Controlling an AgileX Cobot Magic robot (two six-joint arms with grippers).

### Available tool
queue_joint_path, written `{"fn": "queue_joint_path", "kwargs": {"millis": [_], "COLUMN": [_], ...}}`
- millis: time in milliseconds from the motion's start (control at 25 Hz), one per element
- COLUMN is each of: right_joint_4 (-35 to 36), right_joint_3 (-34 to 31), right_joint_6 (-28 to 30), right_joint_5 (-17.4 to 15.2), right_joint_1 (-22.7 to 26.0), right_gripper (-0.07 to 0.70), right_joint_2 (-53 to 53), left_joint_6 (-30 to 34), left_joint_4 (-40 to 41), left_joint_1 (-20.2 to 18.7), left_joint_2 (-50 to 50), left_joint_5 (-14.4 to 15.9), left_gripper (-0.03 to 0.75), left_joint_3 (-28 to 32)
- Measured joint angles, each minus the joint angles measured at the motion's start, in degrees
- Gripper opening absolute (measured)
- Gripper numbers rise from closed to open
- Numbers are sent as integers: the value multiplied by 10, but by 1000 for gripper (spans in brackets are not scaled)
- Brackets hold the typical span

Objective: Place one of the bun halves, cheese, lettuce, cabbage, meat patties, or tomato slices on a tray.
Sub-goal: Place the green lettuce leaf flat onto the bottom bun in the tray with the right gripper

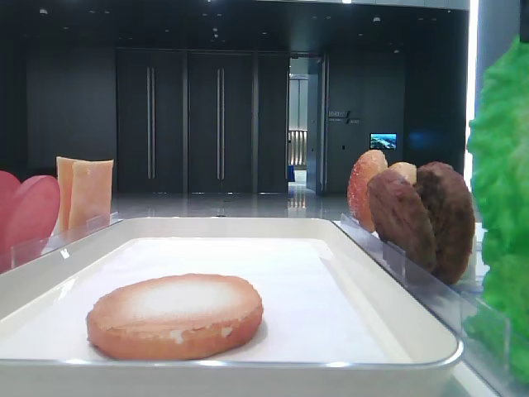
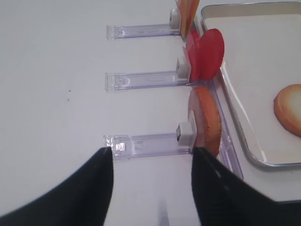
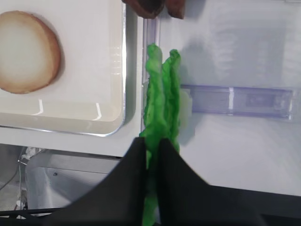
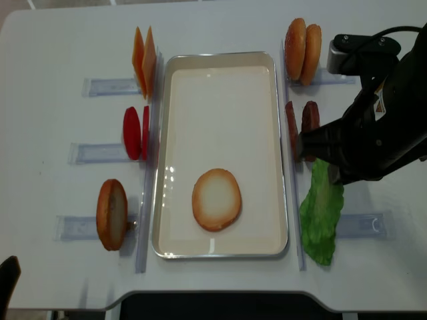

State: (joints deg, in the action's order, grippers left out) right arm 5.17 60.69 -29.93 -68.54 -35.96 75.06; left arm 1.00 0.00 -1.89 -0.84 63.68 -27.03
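Note:
My right gripper [image 3: 151, 141] is shut on the upright green lettuce [image 3: 162, 94], which stands just right of the white tray [image 3: 124, 70]. From above, the lettuce [image 4: 321, 210] sits under the right arm [image 4: 373, 127]. One bun half [image 4: 217, 199] lies flat on the tray [image 4: 280, 133]. My left gripper [image 2: 153, 153] is open over bare table, beside a standing bun half [image 2: 207, 120]. Tomato slices [image 4: 135, 132] and cheese [image 4: 143, 53] stand left of the tray. Meat patties [image 4: 301, 127] and two bun halves [image 4: 302, 42] stand to its right. Cabbage is out of view.
Clear plastic holder strips [image 2: 146, 143] lie on the white table [image 4: 53, 100] along both sides of the tray, each propping up food. Another strip [image 3: 235, 101] lies right of the lettuce. The table's front edge [image 4: 213, 293] runs close below the tray.

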Motion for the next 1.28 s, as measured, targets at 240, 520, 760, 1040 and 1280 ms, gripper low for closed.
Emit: {"fn": "queue_joint_path", "kwargs": {"millis": [240, 520, 760, 1040, 1280], "right_joint_4": [2, 42, 122, 261, 427], "right_joint_3": [46, 49, 48, 22, 14], "right_joint_6": [-8, -1, 59, 185, 343], "right_joint_5": [-10, 74, 186, 274, 302], "right_joint_1": [-30, -78, -99, -103, -103], "right_gripper": [31, 31, 31, 31, 31], "right_joint_2": [-10, -15, -3, 50, 113], "left_joint_6": [0, 0, 0, 0, 0], "left_joint_4": [0, 0, 0, 0, 0], "left_joint_1": [0, 0, 0, 0, 0], "left_joint_2": [0, 0, 0, 0, 0], "left_joint_5": [0, 0, 0, 0, 0], "left_gripper": [409, 409, 409, 409, 409], "left_joint_3": [0, 0, 0, 0, 0]}}
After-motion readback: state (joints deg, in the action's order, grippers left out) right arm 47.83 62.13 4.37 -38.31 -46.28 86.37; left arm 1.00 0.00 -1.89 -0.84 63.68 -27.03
